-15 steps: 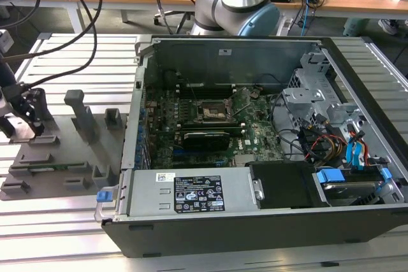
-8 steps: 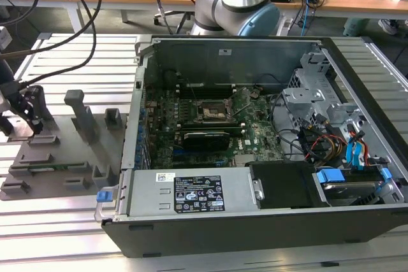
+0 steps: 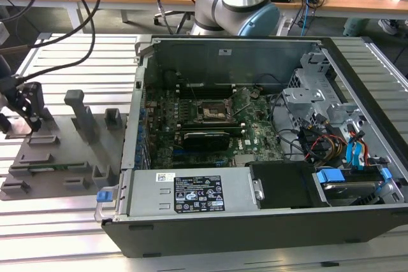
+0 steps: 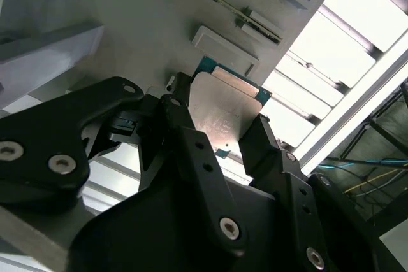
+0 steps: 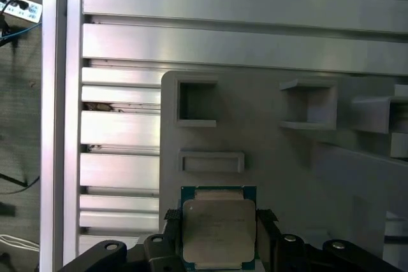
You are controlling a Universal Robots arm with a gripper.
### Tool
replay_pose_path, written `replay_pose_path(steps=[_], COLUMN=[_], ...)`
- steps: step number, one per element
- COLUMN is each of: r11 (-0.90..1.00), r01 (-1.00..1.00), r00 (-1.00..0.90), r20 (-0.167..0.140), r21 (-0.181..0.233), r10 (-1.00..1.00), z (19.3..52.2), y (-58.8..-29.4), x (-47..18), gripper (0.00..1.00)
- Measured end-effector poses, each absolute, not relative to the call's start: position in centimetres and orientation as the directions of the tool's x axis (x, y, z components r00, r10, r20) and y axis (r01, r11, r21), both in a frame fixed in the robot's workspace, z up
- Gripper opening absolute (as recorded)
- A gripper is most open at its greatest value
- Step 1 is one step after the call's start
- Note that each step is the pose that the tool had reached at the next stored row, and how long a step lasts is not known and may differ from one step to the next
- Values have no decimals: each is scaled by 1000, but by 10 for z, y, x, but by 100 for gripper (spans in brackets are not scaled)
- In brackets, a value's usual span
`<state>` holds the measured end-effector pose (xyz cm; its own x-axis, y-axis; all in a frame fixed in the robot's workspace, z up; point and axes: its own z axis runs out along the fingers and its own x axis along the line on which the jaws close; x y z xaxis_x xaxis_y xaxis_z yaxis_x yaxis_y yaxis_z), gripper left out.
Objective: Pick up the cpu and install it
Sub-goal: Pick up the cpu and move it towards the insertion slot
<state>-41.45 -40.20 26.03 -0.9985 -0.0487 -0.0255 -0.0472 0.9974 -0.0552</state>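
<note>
On the slatted aluminium table [image 5: 191,42], near the edge of the grey plastic tray [image 5: 287,157], the black gripper [image 5: 218,216] fingers [image 4: 258,141] are clamping the silver-topped square cpu [image 5: 218,240]; thin side purchase is probably risking tilt or slip

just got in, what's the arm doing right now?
The arm's gripper is down at the grey tray on the exterior view's left, beside the open computer case. In both wrist views its fingers flank the cpu on two opposite edges and look closed on it, right over the tray. I can't tell if it's lifted off. The motherboard socket sits inside the case, well away from the gripper.
</note>
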Motion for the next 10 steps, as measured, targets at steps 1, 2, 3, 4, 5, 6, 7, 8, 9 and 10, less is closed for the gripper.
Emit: replay_pose_path(steps=[1,2,3,4,5,6,7,8,9,10], r11=[997,997,997,997,997,997,997,997,997,997], r01=[-47,-47,-47,-47,-47,-47,-47,-47,-47,-47], r00=[-998,-998,-998,-998,-998,-999,-999,-999,-999,-999], r20=[-26,-26,-25,-25,-25,-25,-25,-25,-25,-25], r21=[-55,-55,-55,-55,-55,-55,-55,-55,-55,-55], r10=[-49,-49,-49,-49,-49,-49,-49,-49,-49,-49], z=[261,261,262,263,272,274,286,287,288,289], y=[-402,-402,-402,-402,-402,-402,-402,-402,-402,-402], x=[-414,-414,-414,-414,-414,-414,-414,-414,-414,-414], gripper=[55,55,55,55,55,55,55,55,55,55])
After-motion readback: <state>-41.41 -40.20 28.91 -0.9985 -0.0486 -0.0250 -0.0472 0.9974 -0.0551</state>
